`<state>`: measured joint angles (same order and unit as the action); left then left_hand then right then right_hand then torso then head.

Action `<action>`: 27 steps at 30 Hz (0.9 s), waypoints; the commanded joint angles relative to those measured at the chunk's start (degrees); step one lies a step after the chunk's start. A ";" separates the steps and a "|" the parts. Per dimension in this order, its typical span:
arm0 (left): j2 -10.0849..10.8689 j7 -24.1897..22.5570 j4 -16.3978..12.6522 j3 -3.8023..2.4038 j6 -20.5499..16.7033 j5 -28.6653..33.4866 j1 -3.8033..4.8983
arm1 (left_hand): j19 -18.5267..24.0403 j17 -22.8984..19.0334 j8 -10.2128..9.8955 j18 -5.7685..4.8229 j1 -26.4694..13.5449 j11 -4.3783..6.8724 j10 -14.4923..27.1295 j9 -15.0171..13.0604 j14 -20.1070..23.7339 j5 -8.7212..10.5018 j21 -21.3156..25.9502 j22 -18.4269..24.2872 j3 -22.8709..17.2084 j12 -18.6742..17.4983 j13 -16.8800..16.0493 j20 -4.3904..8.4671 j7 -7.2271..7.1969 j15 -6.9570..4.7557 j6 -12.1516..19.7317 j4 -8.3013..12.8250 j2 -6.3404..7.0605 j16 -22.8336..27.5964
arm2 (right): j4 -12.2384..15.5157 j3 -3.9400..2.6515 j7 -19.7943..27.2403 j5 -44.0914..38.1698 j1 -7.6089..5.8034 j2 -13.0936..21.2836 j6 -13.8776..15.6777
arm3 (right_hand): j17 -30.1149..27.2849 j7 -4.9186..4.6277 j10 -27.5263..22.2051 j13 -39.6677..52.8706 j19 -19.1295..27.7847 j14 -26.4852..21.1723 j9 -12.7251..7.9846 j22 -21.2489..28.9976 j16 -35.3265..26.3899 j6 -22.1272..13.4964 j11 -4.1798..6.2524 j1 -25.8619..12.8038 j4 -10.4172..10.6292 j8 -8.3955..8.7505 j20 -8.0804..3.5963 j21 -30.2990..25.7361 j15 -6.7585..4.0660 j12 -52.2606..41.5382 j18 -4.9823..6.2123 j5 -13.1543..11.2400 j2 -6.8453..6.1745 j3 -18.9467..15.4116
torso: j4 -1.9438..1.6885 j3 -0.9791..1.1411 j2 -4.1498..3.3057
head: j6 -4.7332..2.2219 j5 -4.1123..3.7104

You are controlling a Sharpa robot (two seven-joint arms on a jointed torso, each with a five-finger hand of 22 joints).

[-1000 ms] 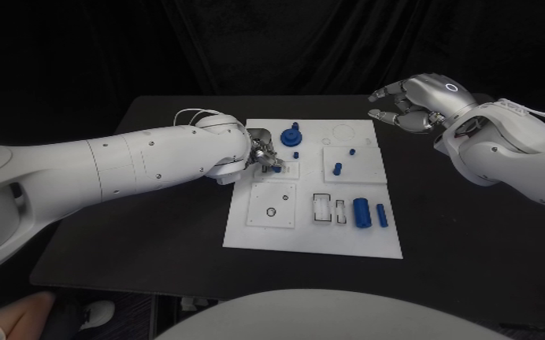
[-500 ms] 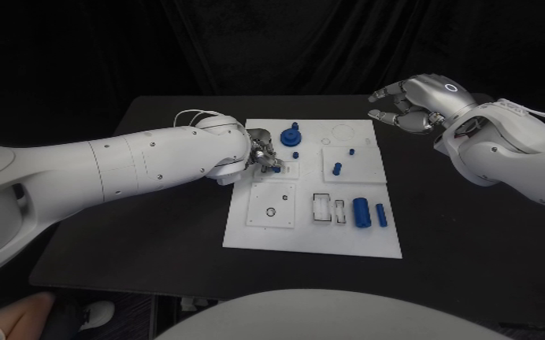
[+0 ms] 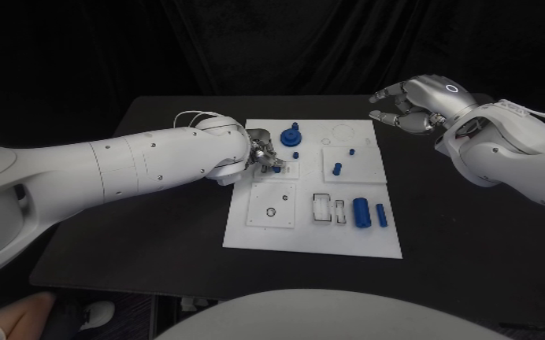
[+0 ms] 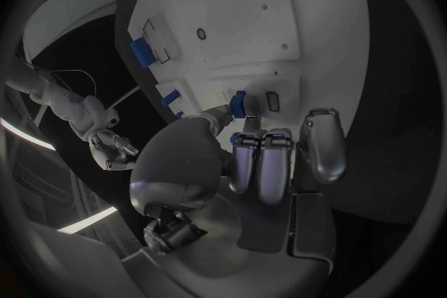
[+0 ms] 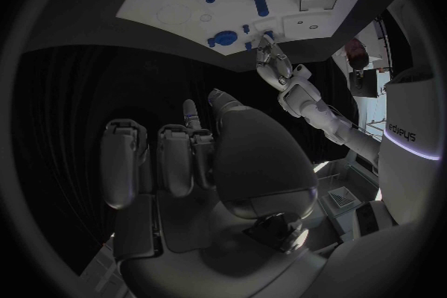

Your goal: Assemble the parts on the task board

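The left hand is reaching over the far-left part of the task board, its white arm coming in across the black table. In the left wrist view its fingers are curling in, and the thumb and a fingertip are pinching a small blue part above the board; in the head view that same small blue part is sitting at the fingertips, over a square panel of the board. Just beyond the fingertips a blue round part with a knob is standing on the board, with a small blue peg beside it. Further from the left fingers, toward the board's middle, a short blue pin is standing on another square panel, with a tiny blue stud just past it. Nearer the robot, a thick blue cylinder and a thinner blue rod are lying side by side, next to two rectangular slots. The right hand is hovering off the board's far-right corner, above the table, well apart from every part. Its fingers are bending loosely and standing apart from one another, holding nothing.
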<state>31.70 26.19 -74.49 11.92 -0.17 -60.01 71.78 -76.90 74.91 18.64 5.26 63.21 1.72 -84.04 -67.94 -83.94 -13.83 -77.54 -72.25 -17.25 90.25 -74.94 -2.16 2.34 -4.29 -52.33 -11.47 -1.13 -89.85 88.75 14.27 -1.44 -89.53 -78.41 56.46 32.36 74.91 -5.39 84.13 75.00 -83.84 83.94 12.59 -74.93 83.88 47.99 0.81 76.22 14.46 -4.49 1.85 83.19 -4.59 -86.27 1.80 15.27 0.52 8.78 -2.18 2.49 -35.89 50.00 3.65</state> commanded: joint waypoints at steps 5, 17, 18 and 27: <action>-0.19 -0.32 -0.02 0.23 1.07 0.23 -0.62 | 0.08 15.09 -1.26 -0.36 -3.10 -0.70 -5.96 -0.20 -6.06 2.86 0.44 -0.19 3.03 -0.25 -15.06 -0.40 0.66 0.42 -0.52 -2.83 0.54 -0.15 | 0.02 -0.04 -0.96 -0.13 0.17 0.08 -0.75 | 5.26 0.01 2.32 9.77 -3.07 4.15 -0.08 -12.76 0.03 0.57 -0.43 -0.03 -0.09 0.37 0.42 -0.21 0.51 0.22 -0.05 0.32 0.51 0.38 | -0.07 0.02 0.04 | 0.00 -0.01; -0.11 0.02 0.07 0.23 1.57 0.23 -0.66 | -0.04 15.09 -1.49 -0.39 -3.19 -0.74 -5.96 -0.32 -6.06 3.01 0.38 -0.36 3.67 -0.25 -15.06 -0.44 0.70 0.45 -0.43 -2.94 0.76 -0.15 | 0.00 -0.04 -1.04 -0.13 0.26 0.06 -1.28 | 5.28 0.08 2.29 9.72 -3.08 4.15 -0.17 -12.77 0.05 0.66 -0.38 0.12 -0.30 0.41 0.41 -0.17 0.49 0.26 -0.06 0.80 0.27 0.49 | -0.07 0.03 -0.04 | 0.00 0.10; -0.10 0.05 0.06 0.23 1.57 0.23 -0.66 | -0.06 15.09 -1.51 -0.40 -3.20 -0.75 -5.96 -0.37 -6.06 3.06 0.36 -0.40 3.77 -0.25 -15.06 -0.44 0.71 0.45 -0.40 -2.96 0.78 -0.15 | 0.00 -0.04 -1.05 -0.13 0.27 0.06 -1.32 | 5.28 0.08 2.29 9.72 -3.08 4.15 -0.17 -12.77 0.05 0.66 -0.38 0.12 -0.30 0.41 0.41 -0.17 0.49 0.26 -0.06 0.80 0.27 0.49 | -0.07 0.02 -0.04 | 0.00 0.09; 0.16 0.42 -0.15 0.23 0.77 0.22 -0.69 | -0.82 15.09 0.07 -0.54 -4.33 -0.62 -5.96 -4.56 -6.06 5.21 0.00 -1.31 7.57 -0.25 -15.06 -0.44 0.51 0.38 -0.47 -4.48 0.09 -0.15 | 0.02 -0.04 -1.12 -0.13 0.32 0.15 -1.61 | 5.31 0.08 2.30 9.73 -3.07 4.15 -0.18 -12.76 0.07 0.67 -0.38 0.11 -0.30 0.41 0.41 -0.20 0.48 0.26 -0.05 0.85 0.26 0.50 | -0.10 0.01 -0.03 | 0.00 0.24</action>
<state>31.82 26.23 -74.47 11.87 -0.21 -60.10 71.62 -77.32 74.91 18.49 5.27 59.33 1.33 -84.02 -72.15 -83.94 -8.80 -77.32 -73.51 -9.93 90.25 -74.94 -2.59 2.80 -4.29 -52.71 -15.87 -1.14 -89.85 88.72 14.27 -1.56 -89.53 -78.24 56.52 31.20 74.91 -5.18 84.13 75.00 -83.84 83.94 12.46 -74.92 83.88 48.20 0.81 76.22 14.30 -4.26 1.85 83.19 -4.59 -86.30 1.81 15.94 0.52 8.94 -2.27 2.52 -35.92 50.00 3.80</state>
